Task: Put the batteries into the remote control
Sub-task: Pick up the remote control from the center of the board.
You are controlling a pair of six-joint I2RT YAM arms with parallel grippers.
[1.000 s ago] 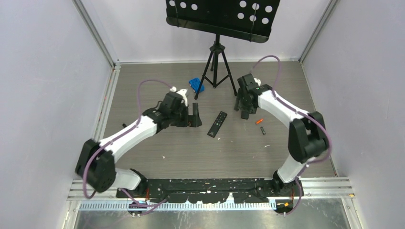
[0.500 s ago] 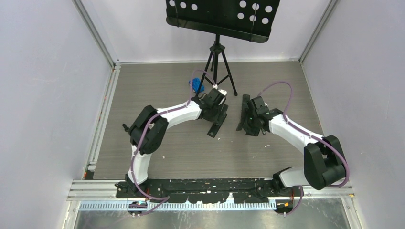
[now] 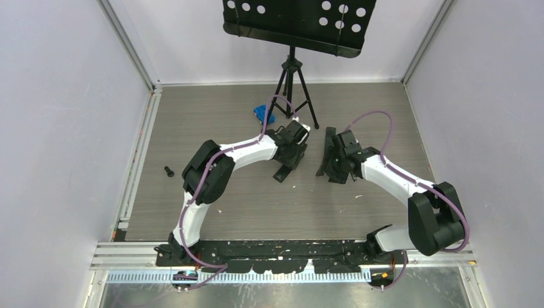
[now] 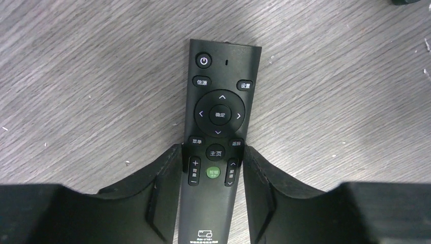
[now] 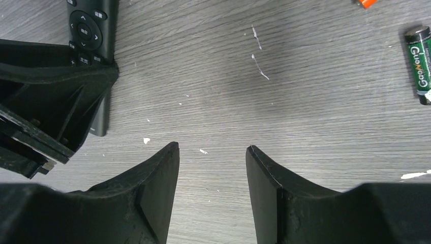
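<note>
Left arm [image 3: 244, 149] stretched forward; left gripper [image 4: 212, 150] pointing down, jaws partly closed, grip possibly made. Right arm [image 3: 391, 176] bent inward; right gripper [image 5: 212, 147] low, jaws apart.

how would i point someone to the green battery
In the right wrist view, look past the right hand across the grey table to the right edge. The green battery lies there, a dark cylinder with green lettering; the orange battery above it is bright.

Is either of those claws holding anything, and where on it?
The left gripper pinches the remote control by its long sides, near the middle; the right gripper is empty.
</note>
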